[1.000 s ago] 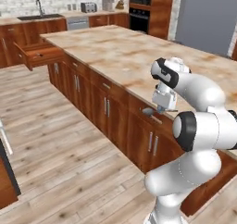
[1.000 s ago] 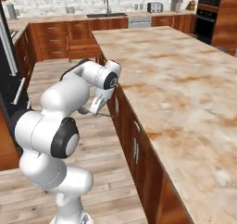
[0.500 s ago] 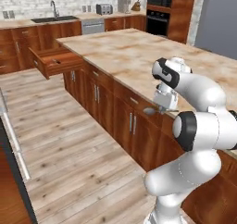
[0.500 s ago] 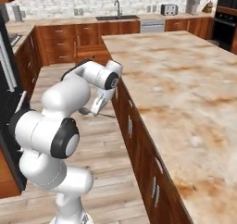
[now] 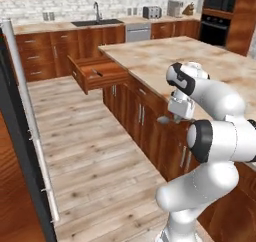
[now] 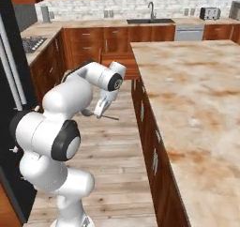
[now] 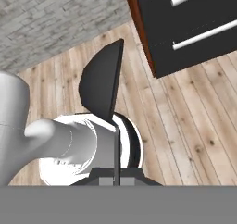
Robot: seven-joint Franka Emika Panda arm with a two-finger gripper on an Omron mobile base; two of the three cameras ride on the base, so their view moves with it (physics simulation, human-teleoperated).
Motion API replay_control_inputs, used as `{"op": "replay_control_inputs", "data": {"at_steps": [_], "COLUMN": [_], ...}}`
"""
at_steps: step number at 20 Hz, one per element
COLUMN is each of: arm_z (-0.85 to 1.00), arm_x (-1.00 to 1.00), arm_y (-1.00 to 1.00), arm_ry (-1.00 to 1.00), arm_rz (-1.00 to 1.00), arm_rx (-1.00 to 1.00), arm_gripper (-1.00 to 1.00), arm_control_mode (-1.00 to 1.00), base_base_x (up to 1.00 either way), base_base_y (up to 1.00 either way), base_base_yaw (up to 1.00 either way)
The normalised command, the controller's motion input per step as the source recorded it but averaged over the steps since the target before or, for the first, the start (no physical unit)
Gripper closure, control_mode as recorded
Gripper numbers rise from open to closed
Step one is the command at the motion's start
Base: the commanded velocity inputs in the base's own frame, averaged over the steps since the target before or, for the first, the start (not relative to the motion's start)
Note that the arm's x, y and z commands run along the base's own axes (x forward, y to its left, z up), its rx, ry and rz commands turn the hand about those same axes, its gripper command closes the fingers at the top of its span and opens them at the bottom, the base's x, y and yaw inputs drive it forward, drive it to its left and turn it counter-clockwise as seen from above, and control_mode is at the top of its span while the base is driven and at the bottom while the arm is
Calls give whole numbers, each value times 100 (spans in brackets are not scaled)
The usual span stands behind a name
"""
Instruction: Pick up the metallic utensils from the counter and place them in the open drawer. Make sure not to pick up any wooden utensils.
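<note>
My gripper (image 5: 179,117) (image 6: 100,112) hangs beside the island's long side, over the wooden floor, shut on the slim dark-grey metal spoon (image 5: 163,119) (image 6: 88,112). In the hand view the spoon's dark bowl (image 7: 102,82) stands up from the gripper (image 7: 115,173), with the thin handle pinched between the tips. The red-brown drawer (image 5: 108,79) juts open from the island's far end, ahead of the gripper; a small dark item lies inside, too small to name. The beige marbled counter (image 5: 150,56) (image 6: 192,85) shows bare stone. The wooden spoon is out of view.
A tall black fridge (image 5: 17,116) (image 6: 9,76) lines the left side of the aisle. The wall countertop with sink (image 5: 97,22) (image 6: 151,20) runs across the back. Island cabinet fronts (image 5: 142,121) (image 6: 150,141) are close beside the arm. Wooden floor (image 5: 85,151) lies open between.
The whole scene has shifted in both base views: the base has driven along the island, and the open drawer now appears nearer. The gripper stays shut on the spoon.
</note>
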Motion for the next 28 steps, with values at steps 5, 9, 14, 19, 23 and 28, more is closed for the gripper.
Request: {"op": "replay_control_inputs", "data": {"at_steps": [5, 9, 14, 19, 23, 28], "arm_z": [0, 0, 0, 0, 0, 0], "arm_x": [0, 0, 0, 0, 0, 0], "arm_y": [0, 0, 0, 0, 0, 0], "arm_ry": [0, 0, 0, 0, 0, 0], "arm_rz": [0, 0, 0, 0, 0, 0], "arm_rx": [0, 0, 0, 0, 0, 0], "arm_gripper": [100, 100, 100, 100, 100, 100], "arm_control_mode": [100, 100, 100, 100, 100, 100], "base_base_x": [98, 100, 99, 97, 93, 87], "base_base_y": [-51, -39, -14, -1, -10, -9], "base_base_yaw": [46, 39, 6, 0, 0, -1]}}
